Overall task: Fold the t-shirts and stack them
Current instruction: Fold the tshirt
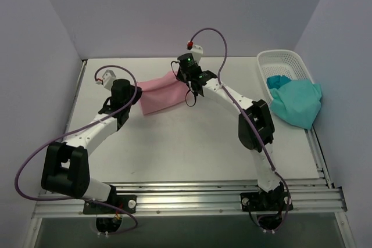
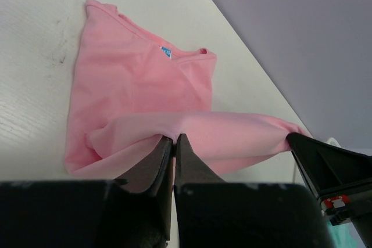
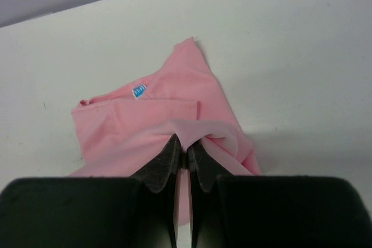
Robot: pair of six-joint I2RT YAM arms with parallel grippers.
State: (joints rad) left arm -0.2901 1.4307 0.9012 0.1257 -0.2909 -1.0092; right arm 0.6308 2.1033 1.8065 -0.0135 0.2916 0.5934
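L claw (image 2: 174, 139) & R claw (image 3: 186, 148) each pinch pink t-shirt (image 1: 160, 94) edge above counter (image 1: 192, 143); teal t-shirt (image 1: 297, 103) drapes basket (image 1: 279, 59) rim.

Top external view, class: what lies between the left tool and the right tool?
The pink t-shirt lies there; the left tool and the right tool each pinch an edge. The left wrist view shows its raised fold stretched between them most clearly.
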